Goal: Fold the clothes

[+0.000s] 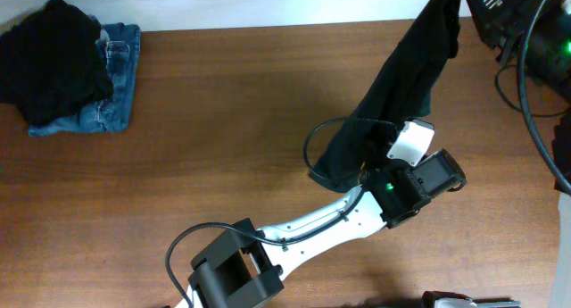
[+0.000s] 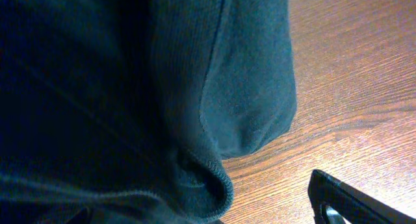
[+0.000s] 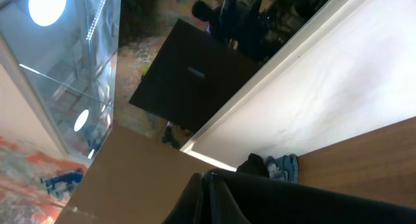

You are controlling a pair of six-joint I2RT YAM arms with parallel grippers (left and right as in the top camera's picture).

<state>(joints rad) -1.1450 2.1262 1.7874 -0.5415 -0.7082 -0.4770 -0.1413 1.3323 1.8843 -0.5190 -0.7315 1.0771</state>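
T-shirt [image 1: 406, 76] hangs as long strip. Top end gripped in closed right pincer [image 3: 209, 198], up and away from left pincer [image 1: 384, 161]. Lower end bunched against left pincer, low over worktop [image 1: 223, 120]. Left pincer wide open, holds nothing, nearer free end.

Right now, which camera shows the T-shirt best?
Overhead: it shows nearly all of the T-shirt, strung from the upper right corner down toward the table. Left wrist shows only a close-up of hemmed cloth; right wrist shows only a dark strip at its bottom edge.
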